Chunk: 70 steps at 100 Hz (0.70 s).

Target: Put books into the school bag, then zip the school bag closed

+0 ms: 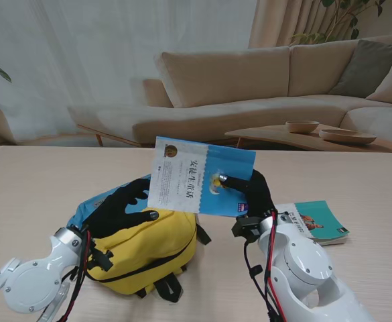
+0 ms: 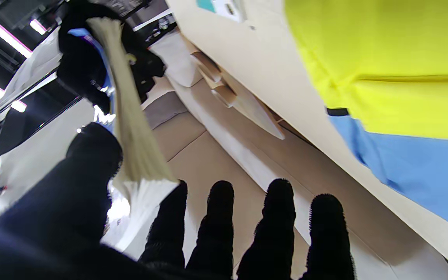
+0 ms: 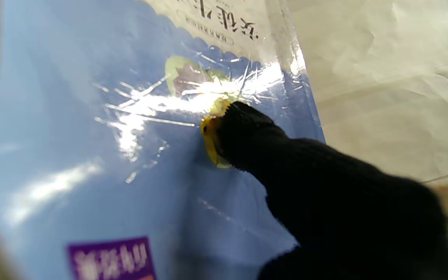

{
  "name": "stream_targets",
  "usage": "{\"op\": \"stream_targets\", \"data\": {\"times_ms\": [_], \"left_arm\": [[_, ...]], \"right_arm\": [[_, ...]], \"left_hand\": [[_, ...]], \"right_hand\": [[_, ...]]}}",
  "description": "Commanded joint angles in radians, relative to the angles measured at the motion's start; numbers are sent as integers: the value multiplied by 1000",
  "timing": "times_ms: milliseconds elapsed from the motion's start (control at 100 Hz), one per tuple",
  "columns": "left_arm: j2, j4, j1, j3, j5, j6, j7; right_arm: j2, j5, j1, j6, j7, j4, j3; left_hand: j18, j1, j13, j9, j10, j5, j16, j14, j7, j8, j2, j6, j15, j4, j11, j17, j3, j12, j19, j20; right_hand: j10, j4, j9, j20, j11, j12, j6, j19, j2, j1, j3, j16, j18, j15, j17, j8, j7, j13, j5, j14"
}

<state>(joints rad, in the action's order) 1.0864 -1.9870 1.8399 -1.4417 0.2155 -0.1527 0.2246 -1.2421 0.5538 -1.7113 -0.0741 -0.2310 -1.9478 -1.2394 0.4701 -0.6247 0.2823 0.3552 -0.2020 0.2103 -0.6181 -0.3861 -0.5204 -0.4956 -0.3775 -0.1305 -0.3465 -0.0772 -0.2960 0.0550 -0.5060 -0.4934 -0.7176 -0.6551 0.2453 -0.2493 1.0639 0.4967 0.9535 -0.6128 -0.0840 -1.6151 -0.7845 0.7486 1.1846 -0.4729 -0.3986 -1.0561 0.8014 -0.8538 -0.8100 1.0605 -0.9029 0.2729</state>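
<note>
Right robot hand (image 1: 252,194) gripping blue book (image 1: 202,176) above yellow bag (image 1: 145,248).

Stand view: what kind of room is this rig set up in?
Probably a living room or a mock-up of one: a beige sofa behind the table, a low coffee table with wooden bowls, and a sheer curtain along the back.

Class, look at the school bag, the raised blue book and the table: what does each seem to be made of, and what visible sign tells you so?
School bag: seemingly soft woven fabric, matte yellow and blue; it sags and shows seams.
Blue book, held by the right hand: paper pages with a glossy, probably film-wrapped cover; bright crinkled glare shows in the right wrist view.
Table: pale wood or wood-look laminate, matte, with faint grain lines.
</note>
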Motion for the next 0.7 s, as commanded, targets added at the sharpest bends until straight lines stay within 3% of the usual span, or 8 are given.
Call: {"op": "stream_targets", "data": {"times_ms": [0, 130, 300, 690], "left_arm": [[-7, -12, 23, -5, 17, 4, 10], [-18, -26, 49, -18, 154, 27, 27], [-35, -47, 78, -8, 367, 79, 73], [-67, -67, 57, 92, 692, 150, 216]], "right_arm": [[-9, -4, 0, -2, 11, -8, -10], [-6, -10, -5, -7, 23, -4, -33], [-5, -8, -10, -9, 24, 0, -56], [-6, -3, -11, -10, 22, 4, -68]], "left_hand": [[-32, 29, -24, -3, 26, 4, 12, 34, 7, 16, -20, 16, 21, 13, 10, 19, 21, 12, 37, -10], [-33, 13, -5, 57, 17, 42, 4, 29, -2, 13, -11, 14, 14, 13, -13, 7, 8, -1, 38, -22], [-48, 28, -15, 33, 26, 40, -5, 38, 0, 8, 11, 16, 15, 9, -11, 11, 23, -9, 46, -36], [-72, 58, -35, 8, 49, 4, -4, 72, 18, 0, 20, 14, 35, -3, -16, 13, 71, -19, 69, -54]], "right_hand": [[-3, -3, -6, 19, 57, -32, 191, -55, 181, 128, 49, -40, 7, -91, 27, -156, -221, 89, -126, -9], [-2, -3, -4, 20, 57, -30, 191, -55, 178, 129, 51, -39, 7, -90, 27, -159, -221, 87, -127, -8], [-1, -2, -4, 20, 58, -29, 190, -53, 176, 129, 53, -40, 4, -90, 22, -160, -220, 86, -127, -7], [-1, -2, -5, 21, 59, -27, 191, -51, 173, 130, 55, -40, 2, -87, 16, -163, -222, 81, -128, -6]]}}
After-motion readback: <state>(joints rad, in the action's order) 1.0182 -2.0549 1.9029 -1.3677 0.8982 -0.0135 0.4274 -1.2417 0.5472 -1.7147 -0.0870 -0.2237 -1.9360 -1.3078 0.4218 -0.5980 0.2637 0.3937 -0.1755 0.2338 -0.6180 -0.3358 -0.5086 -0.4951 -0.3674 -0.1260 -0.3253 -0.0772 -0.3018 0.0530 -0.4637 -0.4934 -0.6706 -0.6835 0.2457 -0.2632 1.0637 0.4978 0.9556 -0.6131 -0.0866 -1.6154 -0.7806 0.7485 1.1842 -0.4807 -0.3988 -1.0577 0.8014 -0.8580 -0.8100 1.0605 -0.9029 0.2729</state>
